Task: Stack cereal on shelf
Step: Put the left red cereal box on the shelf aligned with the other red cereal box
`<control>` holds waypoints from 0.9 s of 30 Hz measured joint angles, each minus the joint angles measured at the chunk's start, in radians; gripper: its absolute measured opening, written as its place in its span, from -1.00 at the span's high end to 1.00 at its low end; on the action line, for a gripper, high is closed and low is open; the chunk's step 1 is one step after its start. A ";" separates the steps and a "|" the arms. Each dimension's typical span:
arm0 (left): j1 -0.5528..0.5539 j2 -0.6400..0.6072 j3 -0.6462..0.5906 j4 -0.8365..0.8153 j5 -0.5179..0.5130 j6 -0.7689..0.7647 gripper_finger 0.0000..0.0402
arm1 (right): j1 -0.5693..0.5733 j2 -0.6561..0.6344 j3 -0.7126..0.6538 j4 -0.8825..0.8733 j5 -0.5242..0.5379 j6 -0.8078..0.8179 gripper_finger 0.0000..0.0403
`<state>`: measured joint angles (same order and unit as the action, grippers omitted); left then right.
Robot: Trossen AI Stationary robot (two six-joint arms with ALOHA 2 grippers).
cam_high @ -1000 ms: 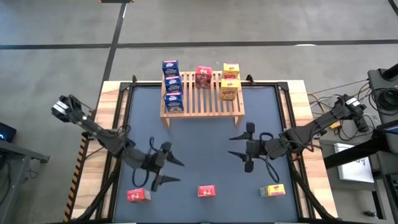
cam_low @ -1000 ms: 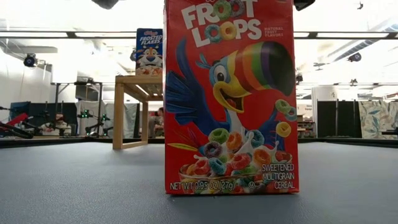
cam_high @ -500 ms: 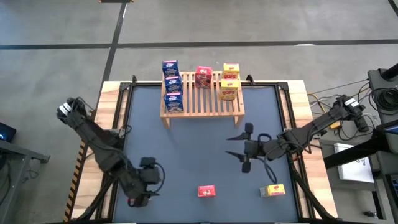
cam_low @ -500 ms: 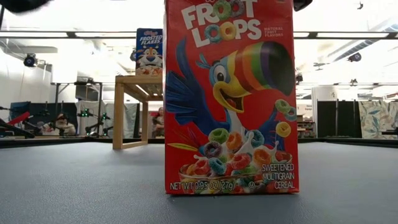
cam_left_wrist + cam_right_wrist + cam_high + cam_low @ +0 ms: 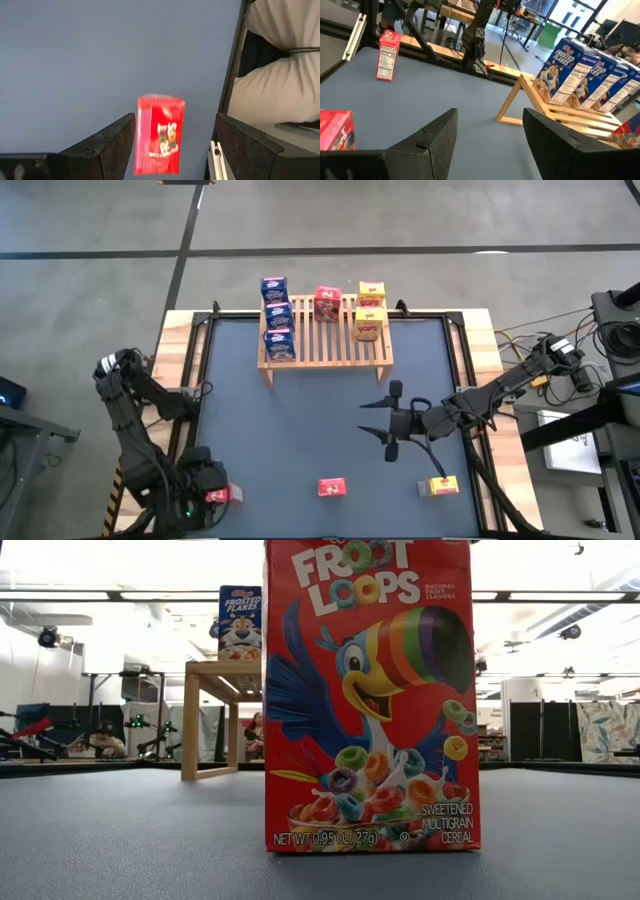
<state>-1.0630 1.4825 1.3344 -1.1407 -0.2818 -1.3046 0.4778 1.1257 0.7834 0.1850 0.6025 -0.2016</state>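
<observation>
A robotics lab or workshop: beyond the counter [image 5: 120, 840] lie strip ceiling lights [image 5: 150, 595], tripods and equipment stands [image 5: 100, 700], and beside it, cables [image 5: 520, 345] on bare concrete floor [image 5: 400, 220].

Two dark jointed arms, black cables, each hand with wedge-shaped matte fingers [image 5: 107, 145].

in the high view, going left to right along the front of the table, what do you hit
left gripper, open over the red box at the front left corner → second red box near the middle → yellow box toward the front right.
</observation>
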 joint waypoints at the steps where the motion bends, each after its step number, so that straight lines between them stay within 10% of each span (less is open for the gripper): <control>1: -0.013 0.000 -0.008 0.000 -0.002 -0.031 -0.29 | 0.000 -0.003 0.000 0.005 0.000 -0.005 -0.07; 27: -0.075 -0.009 -0.133 0.029 0.044 -0.193 -0.54 | 0.000 -0.012 0.000 0.037 0.000 -0.051 -0.07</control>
<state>-1.1378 1.4738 1.2013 -1.1119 -0.2383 -1.4979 0.4778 1.1141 0.7834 0.2218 0.6025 -0.2527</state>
